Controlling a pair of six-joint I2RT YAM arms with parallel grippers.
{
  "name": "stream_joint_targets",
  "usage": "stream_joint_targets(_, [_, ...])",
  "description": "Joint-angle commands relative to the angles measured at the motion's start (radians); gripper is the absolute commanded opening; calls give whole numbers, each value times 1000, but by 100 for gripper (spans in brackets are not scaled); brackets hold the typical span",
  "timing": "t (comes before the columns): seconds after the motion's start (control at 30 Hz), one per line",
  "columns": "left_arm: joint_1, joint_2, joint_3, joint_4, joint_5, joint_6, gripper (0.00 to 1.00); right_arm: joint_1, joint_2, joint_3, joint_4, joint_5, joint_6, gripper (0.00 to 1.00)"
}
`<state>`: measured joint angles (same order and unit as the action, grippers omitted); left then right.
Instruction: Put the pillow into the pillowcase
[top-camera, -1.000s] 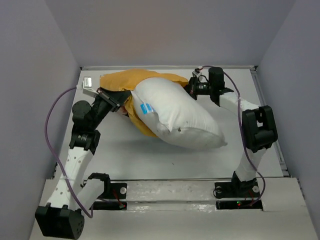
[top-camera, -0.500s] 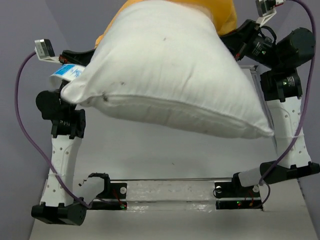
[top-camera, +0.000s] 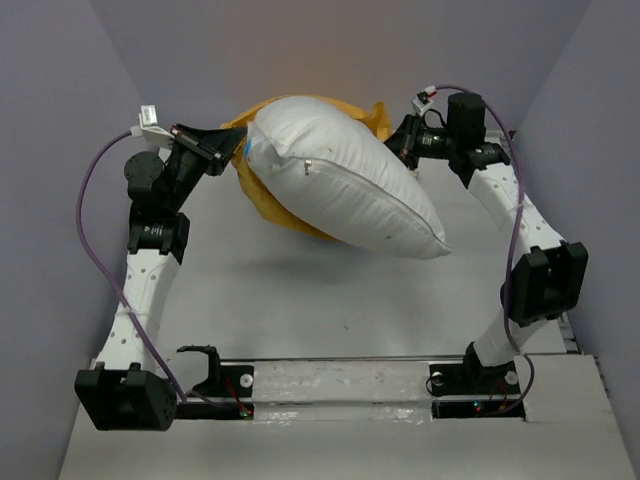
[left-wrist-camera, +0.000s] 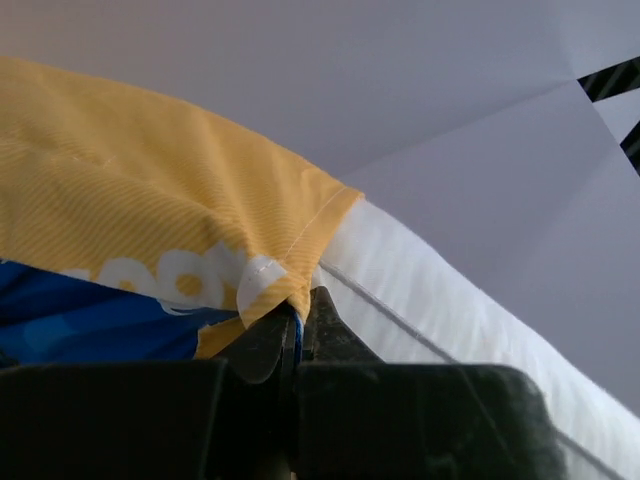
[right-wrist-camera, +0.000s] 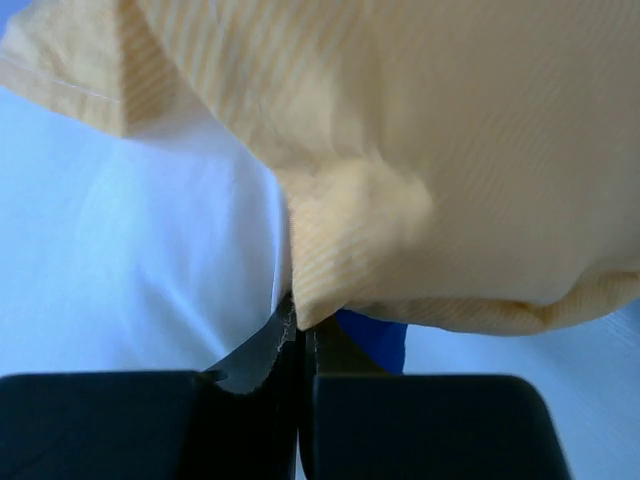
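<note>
Left tool (left-wrist-camera: 300, 315): jaws pinched tight on the hem of the pillowcase (left-wrist-camera: 150, 190). Orange-yellow cloth is bunched at the tips, and a band of its blue face shows just below. White pillow (left-wrist-camera: 440, 310) lies against the hem, to the right in this wrist view.

Right tool (right-wrist-camera: 298, 322): jaws closed on a fold of the same orange-yellow cloth. A scrap of blue peeks out beside the tips, with white pillow fabric directly behind and to the left.

Top view, near to far:
- Both arm bases sit on the rail (top-camera: 340, 385) at the near edge. A purple cable (top-camera: 92, 240) loops along the left arm.
- Bare white surface (top-camera: 300, 290) between the bases and the load, with a faint shadow under the pillow.
- Pillow hangs tilted between the two raised arms. Its pointed low corner is nearest, toward the right arm. Most of its body is uncovered. Whether that corner touches the surface cannot be told.
- Pillowcase covers only the pillow's far, upper end. Orange cloth sags below the left half and bunches at the top near the right tool.
- The tools grip the case on opposite sides of the pillow, left and right, well apart.
- Grey wall (top-camera: 330, 50) behind.
</note>
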<state>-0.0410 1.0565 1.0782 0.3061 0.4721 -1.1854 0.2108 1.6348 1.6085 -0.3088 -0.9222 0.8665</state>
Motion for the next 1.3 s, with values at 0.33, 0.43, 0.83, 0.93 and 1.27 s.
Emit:
stream_joint_targets(0.33, [24, 65, -42, 373, 124, -108, 0, 16, 391, 439, 2, -312, 66, 0])
stream_joint_targets(0.43, [13, -122, -95, 336, 40, -57, 0, 25, 164, 299, 142, -219, 17, 0])
stream_joint_targets(0.83, [133, -156, 374, 73, -33, 113, 0, -5, -96, 467, 211, -159, 142, 0])
stream_joint_targets(0.93, [139, -188, 179, 23, -51, 156, 0, -26, -109, 337, 237, -95, 120, 0])
stream_joint_targets(1.27, [173, -140, 352, -25, 22, 161, 0, -80, -27, 774, -167, -66, -4, 0])
